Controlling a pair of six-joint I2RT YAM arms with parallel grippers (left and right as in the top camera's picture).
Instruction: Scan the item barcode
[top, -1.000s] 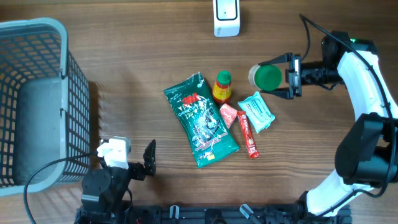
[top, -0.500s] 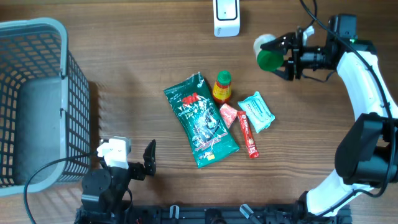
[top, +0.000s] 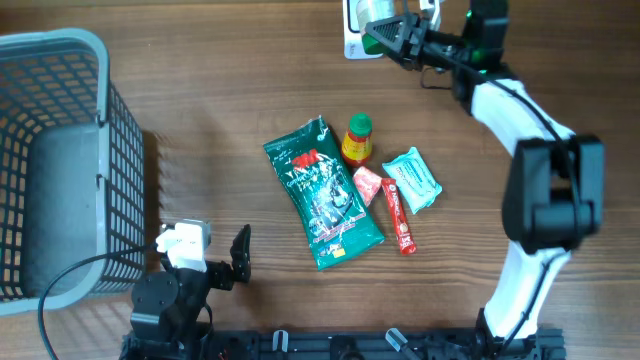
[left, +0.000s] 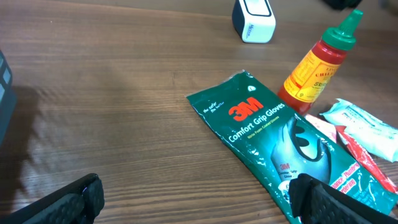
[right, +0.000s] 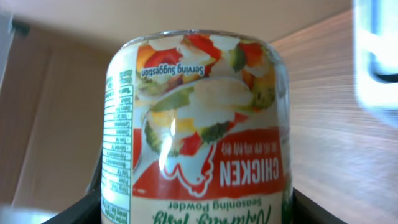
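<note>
Near side: left gripper (left: 198, 194) sits well above the tabletop (top: 200, 120), fingers spread full and empty, with the glove pack (left: 283, 146) and sauce bottle (left: 318, 62) ahead of it. Far side: right gripper (top: 388, 32), fingers part-spread and gripping the seasoning jar (right: 196, 118), held just above the scanner (left: 253, 18). The risk is the round jar twisting or bumping the scanner, and its barcode side is unseen. The scanner sits by the far edge, and bare wood to its left gives room.

A grey basket (top: 50, 43) is sitting at the table's (top: 200, 90) left edge. A green glove packet (top: 322, 195), sauce bottle (top: 357, 140), wipes pack (top: 412, 180) and red bar (top: 398, 215) are sitting together mid-table.
</note>
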